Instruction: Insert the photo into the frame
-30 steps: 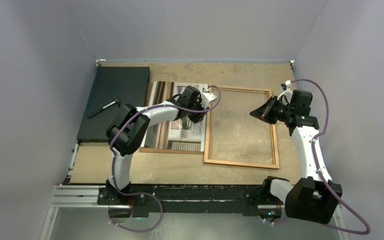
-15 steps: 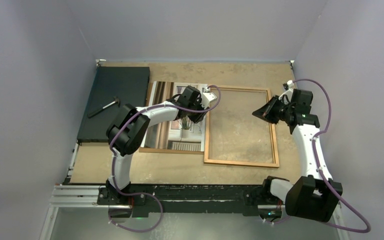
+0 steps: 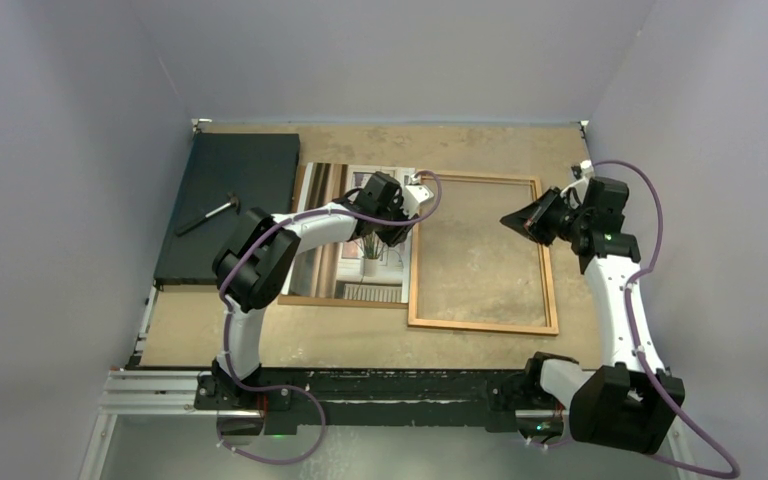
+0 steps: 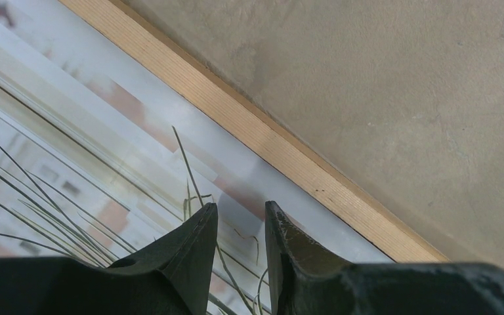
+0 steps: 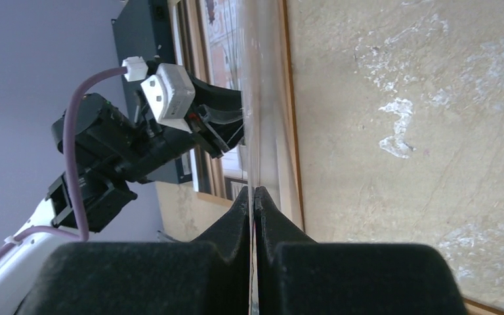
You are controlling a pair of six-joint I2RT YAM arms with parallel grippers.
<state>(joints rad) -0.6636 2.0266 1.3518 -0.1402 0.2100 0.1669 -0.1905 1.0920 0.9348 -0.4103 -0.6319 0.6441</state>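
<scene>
At the frame's [image 3: 480, 327] two o'clock, the right gripper [image 5: 254, 191] pinches a clear pane [image 5: 262, 98]. The left gripper [image 4: 241, 216] is a bit open over the photo [image 4: 72, 170]; it holds nothing.

No lettering is readable anywhere (the photo [image 3: 385, 272] included).

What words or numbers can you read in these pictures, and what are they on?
There are none that can be read.
The photo shows only a spiky plant by a window, no writing.
The frame is plain wood.
The dark mat has no label on it.
</scene>
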